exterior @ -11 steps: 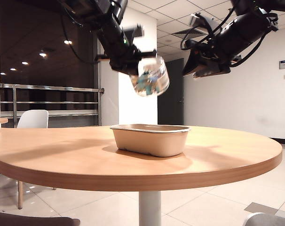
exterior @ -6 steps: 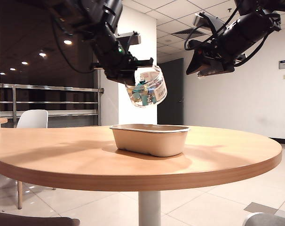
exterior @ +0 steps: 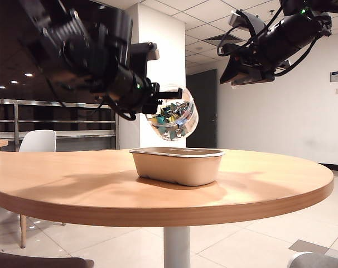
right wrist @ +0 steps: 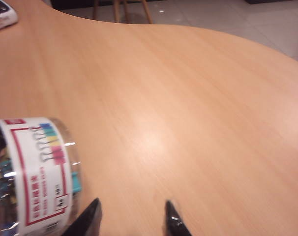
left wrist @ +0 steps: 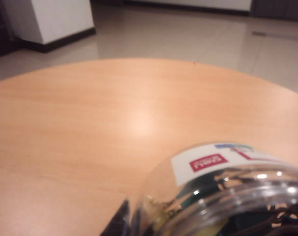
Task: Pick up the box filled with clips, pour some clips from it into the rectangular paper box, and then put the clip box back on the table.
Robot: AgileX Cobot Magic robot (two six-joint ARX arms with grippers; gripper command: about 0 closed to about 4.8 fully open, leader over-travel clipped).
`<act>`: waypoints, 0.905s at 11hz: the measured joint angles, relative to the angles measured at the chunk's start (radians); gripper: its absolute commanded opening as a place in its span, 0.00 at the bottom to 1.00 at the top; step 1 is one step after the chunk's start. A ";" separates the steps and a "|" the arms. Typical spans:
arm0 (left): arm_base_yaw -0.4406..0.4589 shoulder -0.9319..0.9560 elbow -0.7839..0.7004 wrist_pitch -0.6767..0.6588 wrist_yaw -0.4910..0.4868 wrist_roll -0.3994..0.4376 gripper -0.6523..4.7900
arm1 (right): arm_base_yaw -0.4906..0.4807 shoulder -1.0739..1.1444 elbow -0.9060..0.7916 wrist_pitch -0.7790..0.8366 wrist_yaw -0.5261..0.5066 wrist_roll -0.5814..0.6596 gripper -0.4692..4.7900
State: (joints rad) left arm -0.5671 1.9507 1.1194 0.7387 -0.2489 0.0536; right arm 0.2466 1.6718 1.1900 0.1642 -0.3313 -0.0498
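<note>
I see the clear round plastic jar point(exterior: 173, 118), tipped on its side in the air over the beige moulded-pulp tray point(exterior: 177, 165), its mouth toward the camera and bright wire-handled clips point(exterior: 170, 117) heaped inside. My left gripper point(exterior: 164, 96) has its jaws clamped on it at about ten o'clock. The tray sits on the smooth wood-grain desk point(exterior: 102, 184). My right gripper point(right wrist: 132, 216), high at two o'clock, holds nothing, jaws partly apart.

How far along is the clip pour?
Pickup done: the left gripper holds the clip jar in the air, tipped over the paper tray. Pour in hand; clips crowd the jar and none are seen falling. The right gripper hangs empty above the table. Left: pour, set the jar down.
</note>
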 measured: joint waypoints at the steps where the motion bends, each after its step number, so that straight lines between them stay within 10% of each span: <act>1: 0.001 0.012 0.000 0.027 -0.003 0.002 0.11 | 0.001 0.000 0.000 0.003 -0.004 0.000 0.40; 10: -0.045 0.157 -0.132 0.579 -0.067 0.115 0.11 | 0.001 0.000 0.000 0.007 -0.006 -0.001 0.40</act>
State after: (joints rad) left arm -0.6125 2.1078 0.9871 1.3174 -0.3157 0.1684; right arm 0.2474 1.6718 1.1900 0.1711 -0.3370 -0.0505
